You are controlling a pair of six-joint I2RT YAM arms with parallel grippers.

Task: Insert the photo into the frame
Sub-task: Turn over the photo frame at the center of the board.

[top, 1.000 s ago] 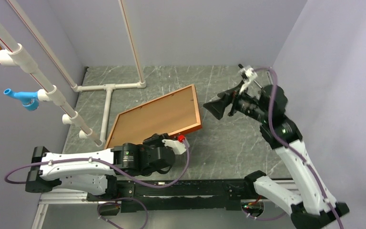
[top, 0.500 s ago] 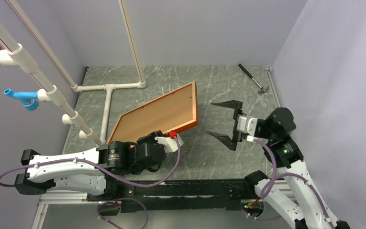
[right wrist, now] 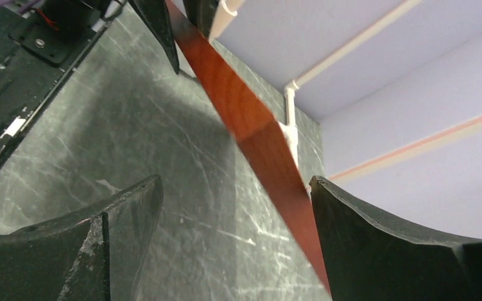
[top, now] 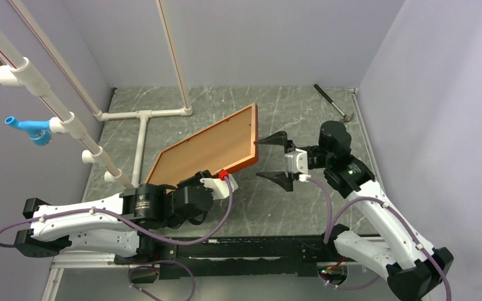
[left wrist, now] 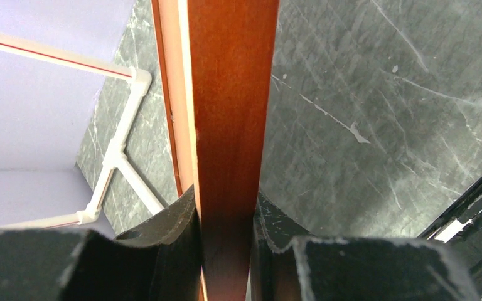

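The reddish-brown frame (top: 210, 149) is held tilted above the table, its brown backing side up. My left gripper (top: 216, 179) is shut on the frame's near rail; in the left wrist view the rail (left wrist: 229, 113) runs up between my black fingers (left wrist: 163, 238). My right gripper (top: 273, 158) is open wide, just right of the frame's right rail. In the right wrist view that rail (right wrist: 251, 132) slants between the fingers (right wrist: 376, 238), close to the right one. The photo is not in view.
White PVC pipes (top: 141, 119) lie on the table at the back left, with a sloped pipe rack (top: 56, 103) over the left edge. A small hammer (top: 332, 103) lies at the back right corner. Purple walls enclose the table on three sides.
My right arm swung down from the back right, left the hammer on the table, and its open gripper moved left to the frame's right rail. My left gripper lifted the frame's near rail slightly.
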